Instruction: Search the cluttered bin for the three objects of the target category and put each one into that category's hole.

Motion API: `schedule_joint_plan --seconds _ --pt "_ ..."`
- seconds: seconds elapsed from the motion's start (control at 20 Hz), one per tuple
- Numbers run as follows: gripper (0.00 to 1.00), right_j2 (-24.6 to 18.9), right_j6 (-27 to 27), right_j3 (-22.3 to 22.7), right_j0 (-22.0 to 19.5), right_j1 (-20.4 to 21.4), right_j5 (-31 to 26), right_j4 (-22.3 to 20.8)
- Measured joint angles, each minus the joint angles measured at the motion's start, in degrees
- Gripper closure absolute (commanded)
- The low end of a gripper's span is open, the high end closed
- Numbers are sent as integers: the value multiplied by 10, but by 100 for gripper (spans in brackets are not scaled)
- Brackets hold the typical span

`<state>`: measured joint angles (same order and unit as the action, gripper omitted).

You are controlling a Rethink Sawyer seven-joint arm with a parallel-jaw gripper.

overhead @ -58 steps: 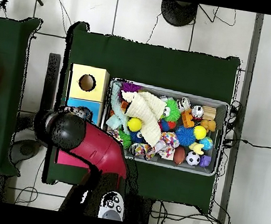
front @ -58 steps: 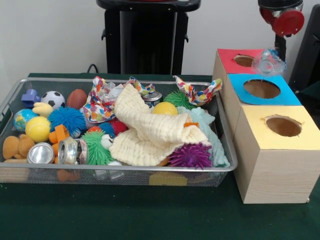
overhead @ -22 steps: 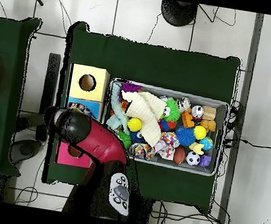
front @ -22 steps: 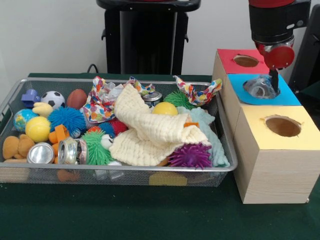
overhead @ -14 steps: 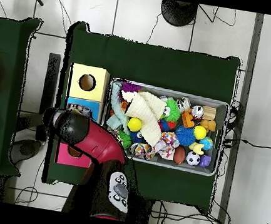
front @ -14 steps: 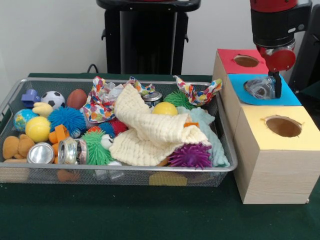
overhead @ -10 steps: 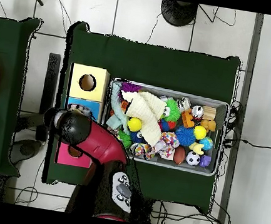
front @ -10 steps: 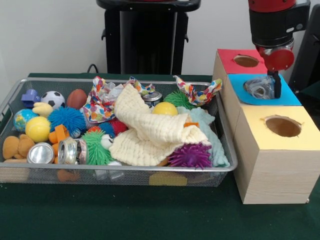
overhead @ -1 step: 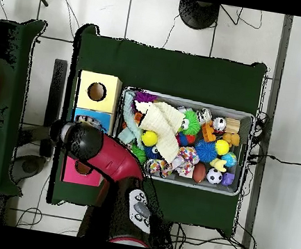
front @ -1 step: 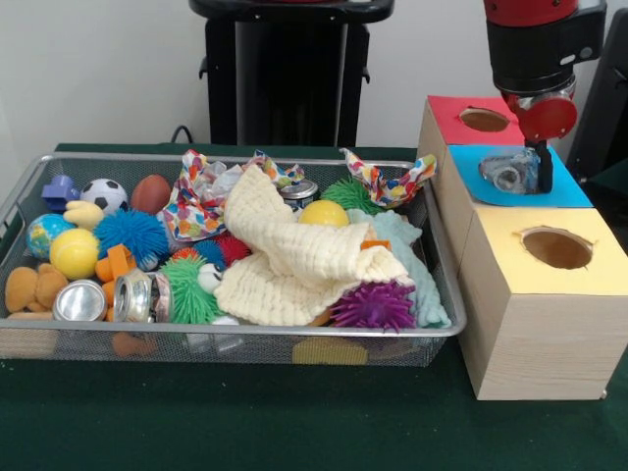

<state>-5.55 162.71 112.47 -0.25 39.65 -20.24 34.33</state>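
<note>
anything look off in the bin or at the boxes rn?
One oddity: a clear crumpled plastic item sits over the hole of the blue-topped box, beside the end effector, not dropped through. In the wire bin, a cream cloth sprawls over the toys, hiding some.

The rectangular wire-mesh metal bin (front @ -1 step: 29, 186) has a bright, shiny rim. Over its middle lies a cream waffle-weave cloth (front @ -1 step: 294, 257), soft and matt, beside a purple spiky rubber ball (front @ -1 step: 374, 305). Two silver metal cans (front @ -1 step: 108, 298) gleam. The light wood-grain boxes (front @ -1 step: 545, 339) carry matt coloured paper tops; the crumpled clear plastic piece (front @ -1 step: 508, 175) looks glossy.
</note>
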Motion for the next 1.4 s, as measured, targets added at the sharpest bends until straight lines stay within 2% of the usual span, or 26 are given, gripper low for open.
schedule_joint_plan --seconds 0.2,0.45,0.6,0.95,1.2,1.4 --pt "0 -9 0 3 -8 1 0 0" --pt "0 -66 0 31 -67 4 11 0" --pt "0 -86 0 44 -89 2 22 1" --pt "0 -103 0 63 -106 -2 52 1" --pt "0 -81 0 63 -84 19 44 -4" --pt "0 -2 0 57 -15 82 -36 -52"
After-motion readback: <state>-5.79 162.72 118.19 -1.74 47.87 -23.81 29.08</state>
